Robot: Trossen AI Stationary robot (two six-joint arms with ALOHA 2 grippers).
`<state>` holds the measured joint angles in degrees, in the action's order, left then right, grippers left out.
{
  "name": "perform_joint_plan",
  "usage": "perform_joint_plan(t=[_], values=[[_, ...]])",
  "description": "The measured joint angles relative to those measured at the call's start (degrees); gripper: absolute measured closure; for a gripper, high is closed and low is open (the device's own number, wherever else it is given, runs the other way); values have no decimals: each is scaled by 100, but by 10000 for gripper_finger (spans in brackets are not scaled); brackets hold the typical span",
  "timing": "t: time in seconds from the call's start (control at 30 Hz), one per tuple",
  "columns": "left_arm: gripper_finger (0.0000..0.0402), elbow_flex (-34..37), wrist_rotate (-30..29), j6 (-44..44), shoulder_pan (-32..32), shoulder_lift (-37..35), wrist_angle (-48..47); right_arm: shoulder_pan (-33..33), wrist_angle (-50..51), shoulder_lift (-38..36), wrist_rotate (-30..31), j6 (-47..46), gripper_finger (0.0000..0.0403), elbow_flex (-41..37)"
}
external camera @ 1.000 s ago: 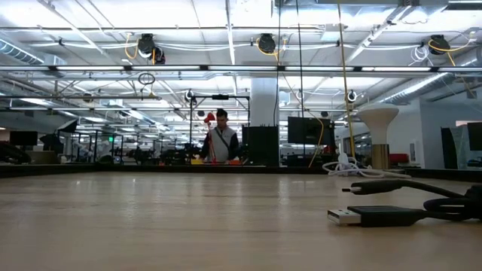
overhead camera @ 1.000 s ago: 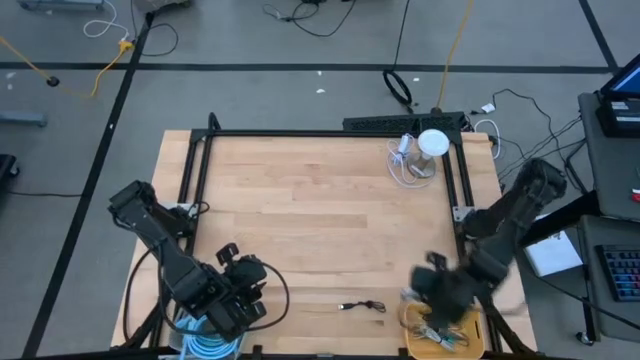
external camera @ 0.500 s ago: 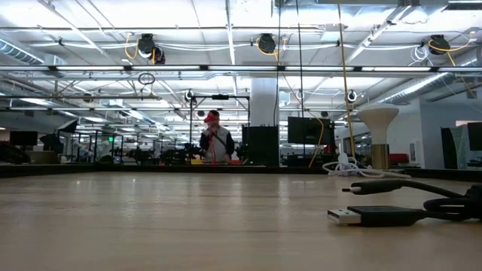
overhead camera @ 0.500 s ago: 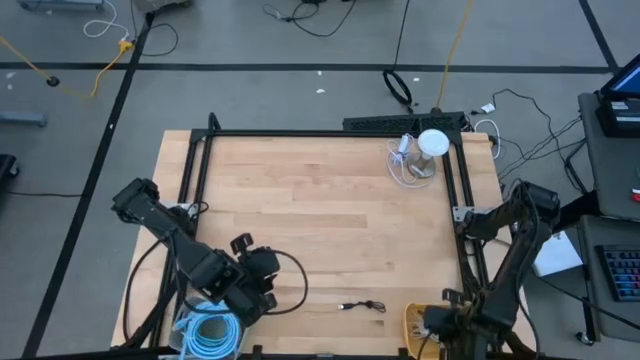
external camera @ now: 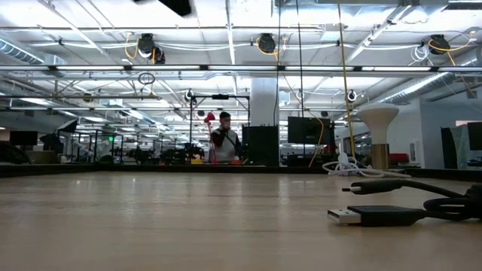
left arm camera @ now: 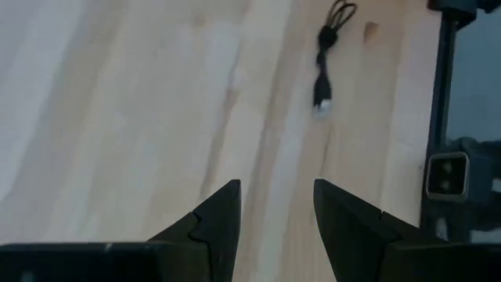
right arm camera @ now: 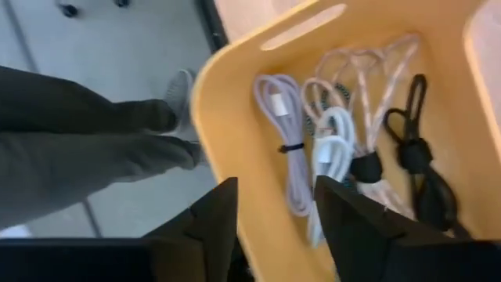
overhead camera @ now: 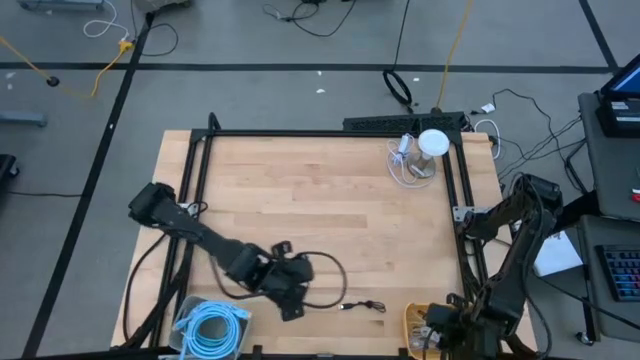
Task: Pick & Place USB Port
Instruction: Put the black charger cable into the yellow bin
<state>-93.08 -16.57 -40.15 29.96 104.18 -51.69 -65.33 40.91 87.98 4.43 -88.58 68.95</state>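
A short black USB cable [overhead camera: 362,305] lies flat on the wooden table near its front edge, metal plug [external camera: 345,216] toward the left and bundled loop to the right. My left gripper [overhead camera: 293,305] hovers open just left of it; its wrist view shows the cable [left arm camera: 329,47] ahead of the parted fingers [left arm camera: 276,204]. My right gripper [overhead camera: 432,325] hangs open over the yellow bin [overhead camera: 410,318] at the front right corner, nothing between its fingers [right arm camera: 274,204].
The yellow bin [right arm camera: 227,70] holds several white, grey and black cables [right arm camera: 337,149]. A bin with a blue coiled cable [overhead camera: 210,325] sits at the front left. A white stand with white cord [overhead camera: 430,150] is far right. A person's legs [right arm camera: 78,141] stand beside the yellow bin.
My left gripper has swung from above the blue-cable bin toward the table's right, nearing the black USB cable and sinking a little. My right gripper has moved toward the near edge, over the yellow bin. The USB cable has not moved.
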Motion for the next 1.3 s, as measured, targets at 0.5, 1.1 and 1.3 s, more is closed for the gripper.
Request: perform_joint_plan(t=[0.5,1.1,1.3], values=[[238,-119,1533,1193,-755,1951,2713,331,22,-801,1240,890,196,7],[238,-309,1648,657,-985,2298,3792,1275,717,-1942,3121,2219,195,9],[238,-753,1647,866,-950,2548,3767,1238,936,-2032,3112,2160,195,7]])
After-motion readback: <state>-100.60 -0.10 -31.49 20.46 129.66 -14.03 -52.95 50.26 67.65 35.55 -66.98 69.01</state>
